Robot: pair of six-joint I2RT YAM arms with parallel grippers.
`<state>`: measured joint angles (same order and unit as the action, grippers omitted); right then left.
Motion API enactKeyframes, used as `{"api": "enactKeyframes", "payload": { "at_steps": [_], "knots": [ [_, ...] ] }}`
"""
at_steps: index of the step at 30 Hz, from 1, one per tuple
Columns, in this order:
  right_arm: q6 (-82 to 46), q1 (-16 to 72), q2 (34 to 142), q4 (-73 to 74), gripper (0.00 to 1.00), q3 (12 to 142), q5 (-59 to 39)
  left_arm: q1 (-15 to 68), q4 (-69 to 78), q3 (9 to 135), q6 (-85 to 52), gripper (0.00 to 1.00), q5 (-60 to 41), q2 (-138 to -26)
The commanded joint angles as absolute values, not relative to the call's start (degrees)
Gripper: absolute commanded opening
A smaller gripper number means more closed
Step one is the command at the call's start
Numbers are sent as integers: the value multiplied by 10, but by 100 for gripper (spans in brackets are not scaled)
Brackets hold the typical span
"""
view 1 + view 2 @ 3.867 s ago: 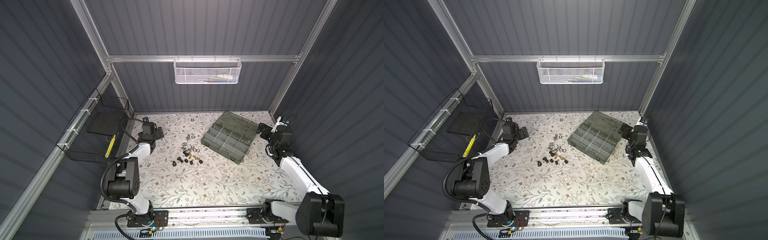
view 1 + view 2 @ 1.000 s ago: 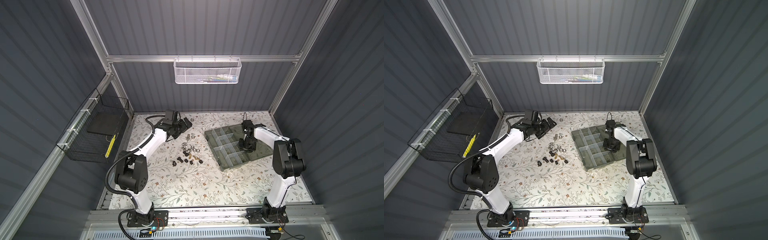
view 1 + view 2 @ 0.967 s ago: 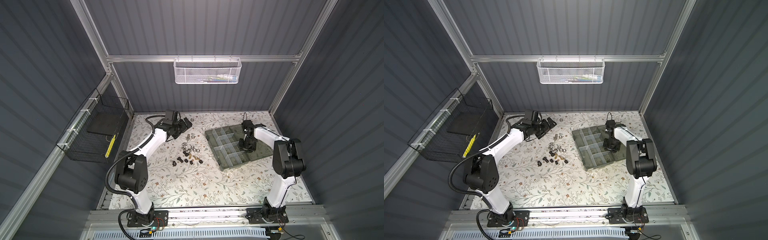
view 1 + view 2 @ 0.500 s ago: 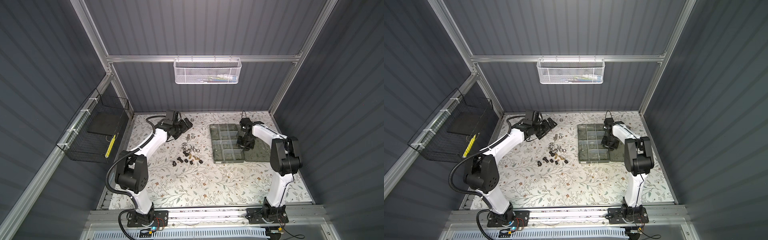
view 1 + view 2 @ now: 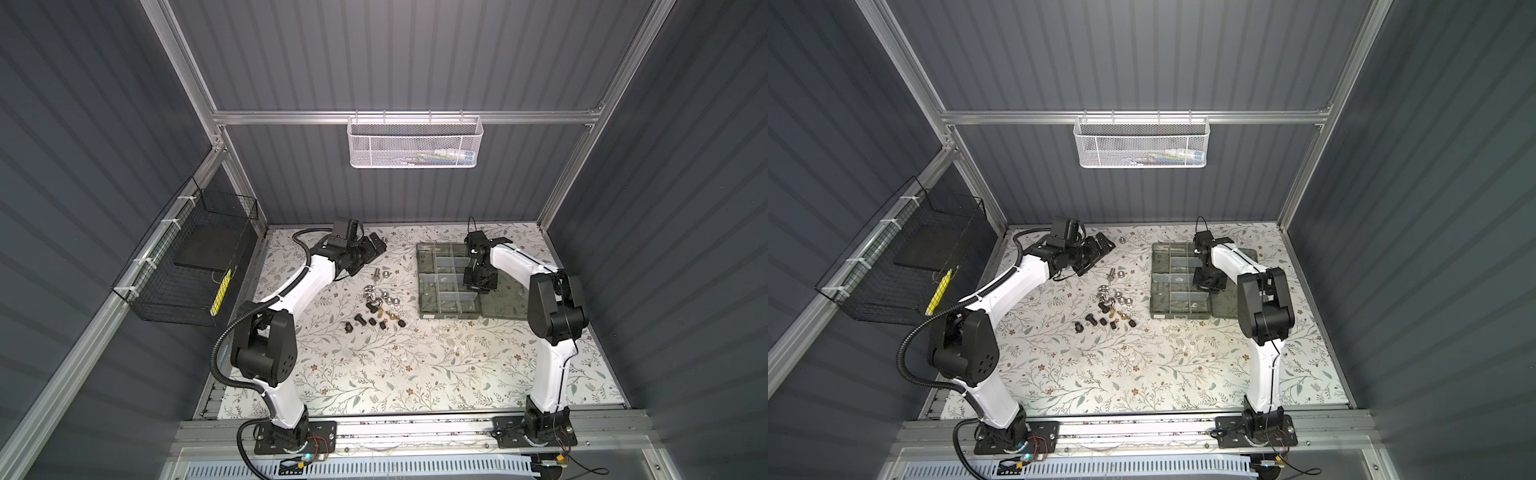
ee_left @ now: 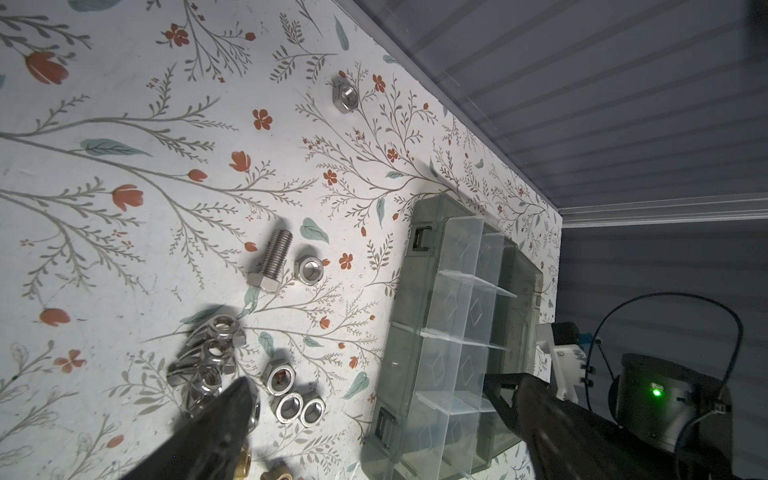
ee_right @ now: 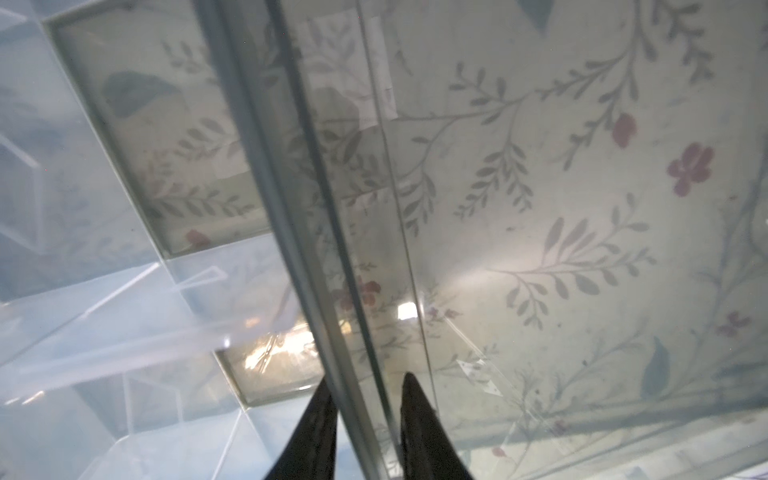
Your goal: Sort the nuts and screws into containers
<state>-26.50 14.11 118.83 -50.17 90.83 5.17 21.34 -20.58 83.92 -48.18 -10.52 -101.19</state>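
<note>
While our left gripper (image 5: 376, 249) hovers over the rear left of the floral table (image 5: 395, 374), its fingers (image 6: 216, 424) stand wide apart and hold nothing. The screws and nuts (image 5: 378, 305) lie loose on the table in front of it. In the left wrist view, silver nuts (image 6: 286, 390) sit just beside 1 fingertip. To their right we see the organiser box (image 5: 420, 286) with its lid (image 5: 507, 299) lying open and flat. Our right gripper (image 7: 365, 380) reaches down onto the box, its 2 fingers (image 7: 316, 428) clamped on the ridge between compartments and lid.
</note>
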Motion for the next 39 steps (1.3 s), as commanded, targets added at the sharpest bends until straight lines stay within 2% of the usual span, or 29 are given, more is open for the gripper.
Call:
{"api": "enactKeyframes", "payload": {
  "at_steps": [1,11,23,28,34,39],
  "knots": [
    [-235,165,1197,-489,27,906,58,219,-218,860,-479,100,-100,-1029],
    [-190,190,1188,-479,26,891,79,221,-210,859,-486,100,-94,-1038],
    [-130,186,1116,-442,24,793,154,230,-193,862,-509,100,-93,-1060],
    [-95,179,1117,-426,24,798,151,236,-193,872,-505,100,-92,-1073],
    [-59,177,1144,-422,25,831,198,236,-195,890,-501,100,-97,-1089],
    [-55,174,1146,-427,28,857,183,236,-243,943,-466,100,-76,-1117]
  ]
}}
